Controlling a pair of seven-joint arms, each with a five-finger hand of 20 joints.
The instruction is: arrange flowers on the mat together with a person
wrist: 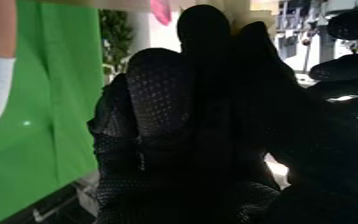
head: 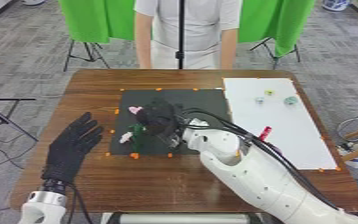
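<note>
Pink flower (head: 135, 109) just beside right hand (head: 160, 120), on left, slightly far side. Left hand (head: 70, 146) farther off, fingers straight. Right hand's grip? Can't tell tbh.

In the head view, a strip of bare wood runs along the far side of the table (head: 104, 80), beyond the black mat (head: 198, 96) and white sheet (head: 304, 142), and another between the left hand (head: 71, 145) and the mat. More bare wood lies nearer, between the two arms. The right hand (head: 160, 119) blocks the mat's middle, and the right arm (head: 269, 180) with its cables (head: 291, 170) bars the way from there to the near right corner. A red item (head: 265, 133) stands beside that arm.
</note>
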